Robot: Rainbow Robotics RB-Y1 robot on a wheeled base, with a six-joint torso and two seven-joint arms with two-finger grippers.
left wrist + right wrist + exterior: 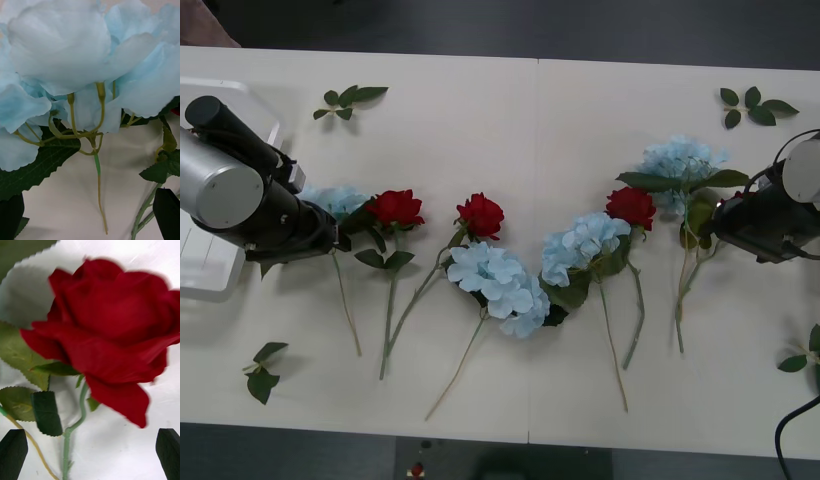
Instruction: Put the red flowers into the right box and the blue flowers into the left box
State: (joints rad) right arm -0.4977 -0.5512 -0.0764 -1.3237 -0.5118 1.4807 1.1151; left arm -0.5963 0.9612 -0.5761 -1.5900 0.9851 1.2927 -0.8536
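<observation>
Both sets of black fingers are spread wide with nothing pinched between them. The right gripper [90, 453] has its two black fingertips [13, 453] parted at either side, and a deep-red artificial rose [112, 341] sits just ahead of the gap, big and blurry, its thin green stem [67, 450] running down between the fingertips without touching either one that I can see. Serrated green leaves [45, 416] hang beside that stem. The left gripper [90, 217] is just as open, its fingers [167, 213] apart, and a fluffy pale-blue hydrangea-style cluster [67, 48] sits right ahead of them, its yellowish-green stalk [98, 180] dropping into the gap, a big dark leaf [41, 165] beside it. From the front, the left arm [240, 190] hangs over the white table [480, 100] with that pale-blue head [335, 200] poking out just past its tip, and the shallow white translucent plastic tray [210, 270] lies under and behind the arm. The right arm [770, 215] sits at the far side, by another blue cluster [680, 160]. Between the two arms the rest lie in a loose row: red roses [395, 208] and more blue clusters [500, 285], stems pointing toward the near edge of the table. Loose green leaf sprigs [345, 100] are scattered out near the corners.
</observation>
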